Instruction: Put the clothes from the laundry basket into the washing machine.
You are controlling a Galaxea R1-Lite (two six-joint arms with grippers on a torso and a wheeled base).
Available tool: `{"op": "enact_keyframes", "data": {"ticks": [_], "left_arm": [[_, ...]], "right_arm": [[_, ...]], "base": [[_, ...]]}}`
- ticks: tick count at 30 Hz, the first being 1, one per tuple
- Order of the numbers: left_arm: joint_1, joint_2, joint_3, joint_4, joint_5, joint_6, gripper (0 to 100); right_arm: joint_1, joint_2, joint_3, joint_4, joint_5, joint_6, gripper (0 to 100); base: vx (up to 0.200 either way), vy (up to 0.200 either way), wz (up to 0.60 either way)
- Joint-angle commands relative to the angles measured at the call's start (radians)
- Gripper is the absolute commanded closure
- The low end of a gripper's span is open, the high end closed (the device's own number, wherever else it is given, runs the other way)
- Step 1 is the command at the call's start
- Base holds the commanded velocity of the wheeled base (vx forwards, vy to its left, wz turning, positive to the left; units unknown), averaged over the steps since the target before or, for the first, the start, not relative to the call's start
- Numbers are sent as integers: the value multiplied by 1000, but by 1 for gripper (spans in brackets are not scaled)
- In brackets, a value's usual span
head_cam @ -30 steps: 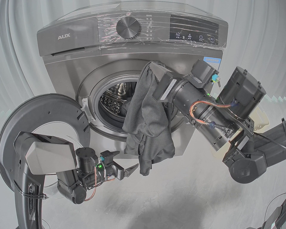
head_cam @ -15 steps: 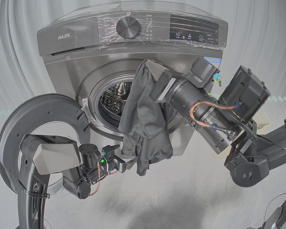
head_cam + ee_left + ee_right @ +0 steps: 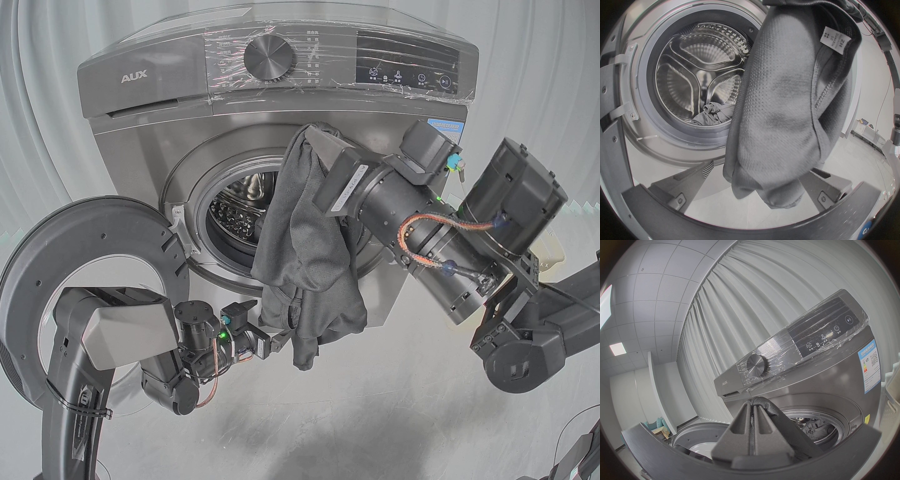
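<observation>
The dark grey garment (image 3: 306, 250) hangs in front of the washing machine's (image 3: 156, 144) open port, pinched at its top end by the right gripper (image 3: 315, 134), whose fingers (image 3: 740, 430) are clamped together on a fold of the cloth. Its long axis runs straight down: top at the upper rim of the port, bunched lower end below the port's bottom lip, clear of the floor. That lower end sits between the spread fingers (image 3: 693, 184) of the left gripper (image 3: 284, 340); whether they touch the cloth cannot be told. Inside the drum (image 3: 693, 72) another dark garment (image 3: 714, 114) lies crumpled at the bottom. The round door (image 3: 81, 244) stands swung wide to the left. The laundry basket's (image 3: 889, 416) pale perforated wall shows beside the machine, its contents hidden.
</observation>
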Motion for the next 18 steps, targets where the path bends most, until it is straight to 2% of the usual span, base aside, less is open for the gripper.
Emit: {"op": "enact_keyframes", "data": {"ticks": [1, 6, 7, 18], "left_arm": [[-1, 20, -70, -2, 17, -6, 0], [-1, 19, -86, -6, 32, -7, 0], [-1, 19, -85, -5, 32, -3, 100], [-4, 12, -82, -6, 32, -6, 100]], "right_arm": [[0, 3, 1, -3, 0, 0, 100], [-1, 6, 3, -7, 0, 0, 100], [-1, 6, 3, -7, 0, 2, 100], [-12, 14, 18, -10, 0, 2, 100]], "base": [[0, 0, 0], [0, 0, 0], [0, 0, 0], [0, 0, 0]]}}
